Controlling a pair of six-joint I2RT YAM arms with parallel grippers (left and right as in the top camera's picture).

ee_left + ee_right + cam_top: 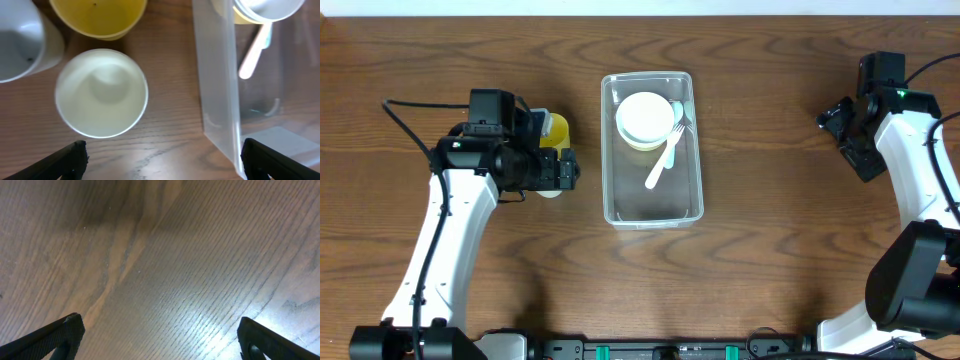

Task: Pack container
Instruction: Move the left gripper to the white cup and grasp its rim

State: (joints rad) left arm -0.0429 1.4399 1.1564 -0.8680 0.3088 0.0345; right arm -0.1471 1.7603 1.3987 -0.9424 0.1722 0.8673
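Observation:
The clear container [660, 206] stands at the table's middle. In it are a white bowl [645, 115] nested in a yellow one, a white fork [663, 163] and a pale spoon. My left gripper [563, 172] is open and empty just left of the container. In the left wrist view [162, 162] its fingers straddle bare table below a white cup [101, 93], with the container's wall [220, 95] to the right. My right gripper [836, 122] is open and empty at the far right, over bare wood [160, 335].
A yellow cup [556, 128] [97, 17] sits beside the left gripper, behind the white cup. A grey-white bowl [20, 45] shows at the left wrist view's left edge. The table is dark wood.

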